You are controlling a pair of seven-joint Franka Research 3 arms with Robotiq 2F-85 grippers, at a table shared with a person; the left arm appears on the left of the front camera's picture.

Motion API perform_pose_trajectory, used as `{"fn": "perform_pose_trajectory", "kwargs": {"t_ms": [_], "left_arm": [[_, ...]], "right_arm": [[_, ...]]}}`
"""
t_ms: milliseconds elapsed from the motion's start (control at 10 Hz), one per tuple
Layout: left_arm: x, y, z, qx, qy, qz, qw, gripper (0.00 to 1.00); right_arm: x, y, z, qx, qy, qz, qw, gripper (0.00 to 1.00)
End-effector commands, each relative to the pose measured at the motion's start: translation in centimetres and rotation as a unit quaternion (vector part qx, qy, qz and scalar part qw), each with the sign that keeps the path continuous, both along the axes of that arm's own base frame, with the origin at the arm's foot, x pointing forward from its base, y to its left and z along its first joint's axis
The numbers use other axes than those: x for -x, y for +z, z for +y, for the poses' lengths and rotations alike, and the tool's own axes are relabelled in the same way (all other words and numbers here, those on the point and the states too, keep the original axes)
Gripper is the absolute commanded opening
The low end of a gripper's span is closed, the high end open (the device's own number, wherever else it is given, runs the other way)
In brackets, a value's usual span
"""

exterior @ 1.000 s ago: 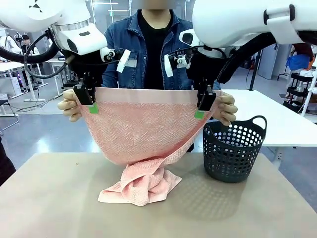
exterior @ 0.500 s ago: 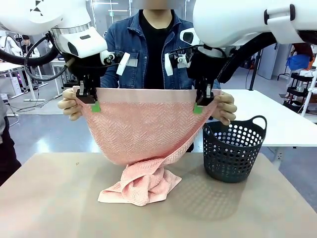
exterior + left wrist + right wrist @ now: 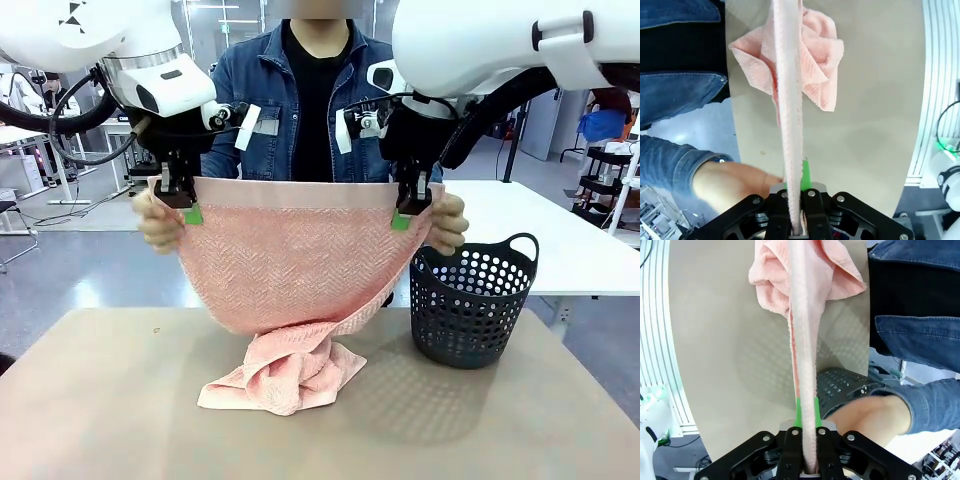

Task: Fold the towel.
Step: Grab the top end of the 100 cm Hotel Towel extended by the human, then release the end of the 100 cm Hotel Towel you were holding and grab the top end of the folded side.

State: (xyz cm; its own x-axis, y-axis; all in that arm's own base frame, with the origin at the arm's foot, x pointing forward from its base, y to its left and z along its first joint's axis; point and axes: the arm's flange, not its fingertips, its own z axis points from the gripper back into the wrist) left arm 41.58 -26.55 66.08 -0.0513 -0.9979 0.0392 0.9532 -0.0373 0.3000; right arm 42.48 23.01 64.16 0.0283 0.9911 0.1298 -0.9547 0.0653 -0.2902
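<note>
My left gripper (image 3: 188,208) was clamped shut on the plain top band of the towel (image 3: 290,260) at one corner, my right gripper (image 3: 405,212) shut on the other. The lower end lay heaped on the table (image 3: 100,400). I judged both corners should be kept level and taut while lifting. Wrist views showed cloth pinched edge-on in each grip; the front view showed its spread.

The towel (image 3: 290,255) is showing as soft, nubby pink terry cloth with a herringbone weave and a smooth plain band at its top edge, while the basket (image 3: 466,312) is looking like matt dark perforated plastic and the table (image 3: 100,400) is showing a smooth, matt beige top
</note>
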Motion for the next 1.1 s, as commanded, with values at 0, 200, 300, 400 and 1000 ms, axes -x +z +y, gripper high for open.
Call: {"fn": "perform_pose_trajectory", "kwargs": {"t_ms": [0, 200, 300, 400, 1000], "left_arm": [[0.02, 0.02, 0.04, -0.004, -0.005, 0.003, 1.0, 0.0], [0.02, 0.02, 0.04, -0.004, -0.005, 0.003, 1.0, 0.0], [0.02, 0.02, 0.04, -0.004, -0.005, 0.003, 1.0, 0.0], [0.02, 0.02, 0.04, -0.004, -0.005, 0.003, 1.0, 0.0], [0.02, 0.02, 0.04, -0.004, -0.005, 0.003, 1.0, 0.0]], "right_arm": [[0.39, 0.39, 0.17, 0.005, 0.006, -0.007, 1.0, 0.0], [0.39, 0.39, 0.17, 0.005, 0.006, -0.007, 1.0, 0.0], [0.39, 0.39, 0.17, 0.005, 0.006, -0.007, 1.0, 0.0], [0.39, 0.39, 0.17, 0.005, 0.006, -0.007, 1.0, 0.0], [0.39, 0.39, 0.17, 0.005, 0.006, -0.007, 1.0, 0.0]]}}
